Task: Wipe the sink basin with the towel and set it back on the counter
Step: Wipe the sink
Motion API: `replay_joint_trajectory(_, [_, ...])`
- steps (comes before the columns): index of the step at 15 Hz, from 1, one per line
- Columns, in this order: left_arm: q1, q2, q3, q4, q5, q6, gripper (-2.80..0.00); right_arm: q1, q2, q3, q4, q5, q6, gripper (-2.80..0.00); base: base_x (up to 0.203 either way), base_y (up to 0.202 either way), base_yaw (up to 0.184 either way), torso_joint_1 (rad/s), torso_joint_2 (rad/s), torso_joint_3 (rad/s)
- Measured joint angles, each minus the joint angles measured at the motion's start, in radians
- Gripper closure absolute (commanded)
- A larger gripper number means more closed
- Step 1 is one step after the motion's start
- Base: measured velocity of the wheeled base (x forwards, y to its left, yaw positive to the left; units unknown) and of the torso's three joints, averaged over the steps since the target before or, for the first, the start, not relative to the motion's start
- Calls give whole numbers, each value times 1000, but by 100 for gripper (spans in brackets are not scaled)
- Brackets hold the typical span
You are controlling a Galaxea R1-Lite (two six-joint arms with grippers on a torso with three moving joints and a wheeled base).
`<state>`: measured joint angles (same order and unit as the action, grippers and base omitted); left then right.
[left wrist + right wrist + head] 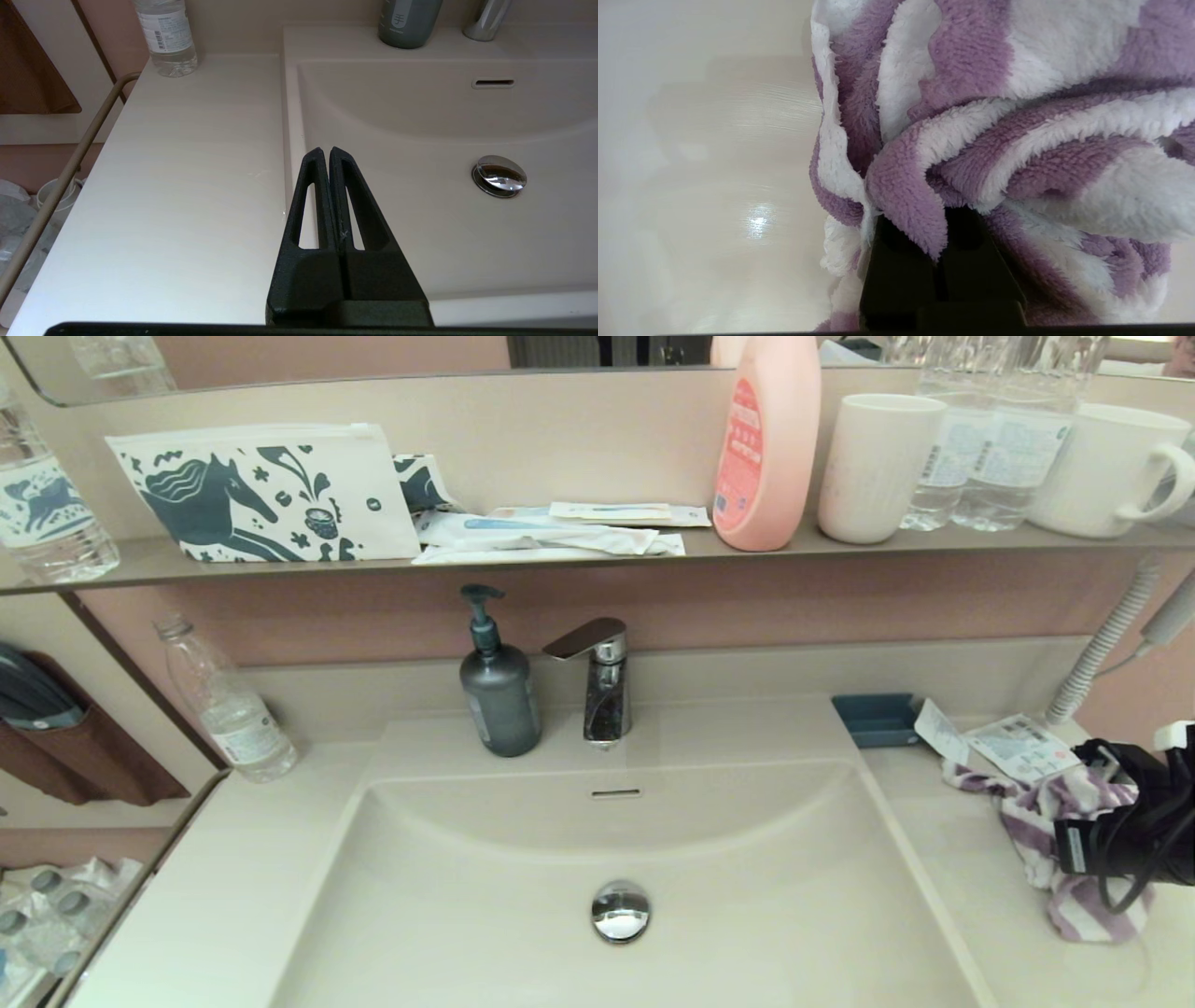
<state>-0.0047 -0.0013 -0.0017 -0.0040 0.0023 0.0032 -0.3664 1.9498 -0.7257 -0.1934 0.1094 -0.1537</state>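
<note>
The purple-and-white striped towel [1036, 807] lies bunched on the cream counter [943, 887] to the right of the sink basin [467, 896]. My right gripper [1069, 845] is shut on the towel [1017, 93]; a fold hangs over its fingers [966, 261] just above the counter [714, 163]. The basin holds a chrome drain plug [620, 910] and an overflow slot [616, 793]. My left gripper [325, 151] is shut and empty, hovering over the basin's left rim [289, 140]; it is out of the head view.
A chrome faucet [602, 681] and grey soap dispenser [499, 695] stand behind the basin. A water bottle [229, 709] is at the back left, a blue soap dish [878, 719] and paper leaflets [1018, 747] at the back right. Above is a shelf [560, 560] with cups and bottles.
</note>
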Motion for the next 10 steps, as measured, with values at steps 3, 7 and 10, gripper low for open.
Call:
replay_joint_trajectory(3, [0, 0, 0, 0, 0, 0, 0, 68, 19, -9, -8, -55, 55, 0, 0, 0, 0, 0, 0, 0])
replay_joint_trajectory(7, [0, 0, 0, 0, 0, 0, 0, 135, 82, -137, 28, -76, 149, 0, 0, 0, 0, 0, 0, 0])
replay_joint_trajectory(10, [0, 0, 0, 0, 0, 0, 0, 147, 141, -234, 20, -78, 177, 0, 0, 0, 0, 0, 0, 0])
